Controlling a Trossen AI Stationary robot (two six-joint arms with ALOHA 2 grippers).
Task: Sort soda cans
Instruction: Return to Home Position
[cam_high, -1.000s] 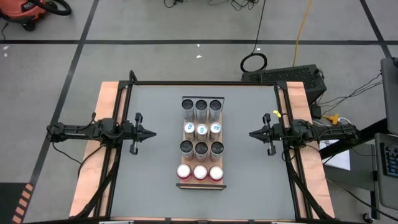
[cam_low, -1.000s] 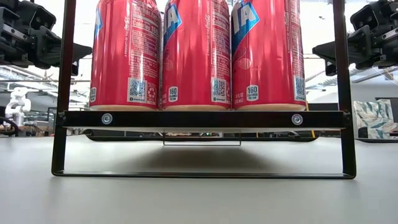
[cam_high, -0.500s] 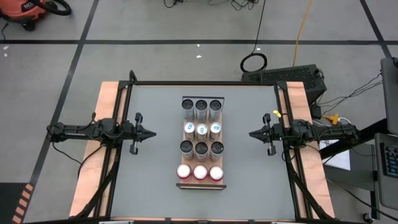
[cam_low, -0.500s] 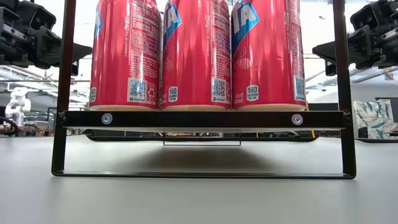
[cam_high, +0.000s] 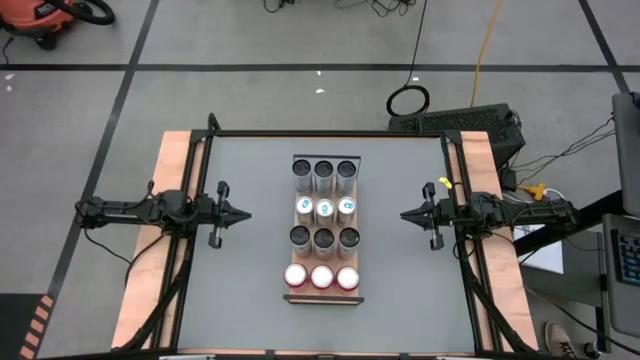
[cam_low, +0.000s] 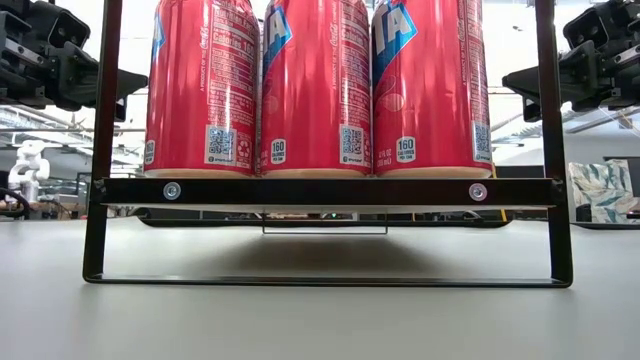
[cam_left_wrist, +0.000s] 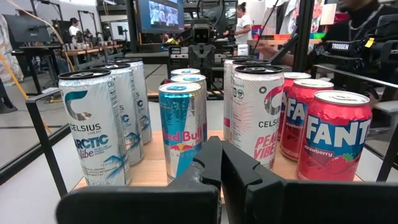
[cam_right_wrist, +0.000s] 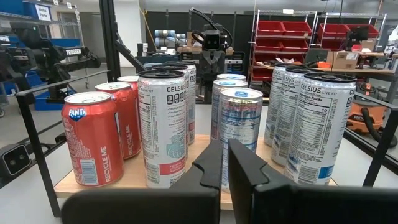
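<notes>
High view: left end effector (cam_high: 246, 213) and right end effector (cam_high: 403, 214) seemingly closed, both empty.

Low view: the three red cans (cam_low: 317, 90) are cut off by the top edge and hide all cans farther back on the shelf (cam_low: 320, 190). The left arm (cam_low: 50, 60) and right arm (cam_low: 590, 65) are cut off at the side edges. High view: top markings on the blue cans (cam_high: 325, 207) are too small to read.
</notes>
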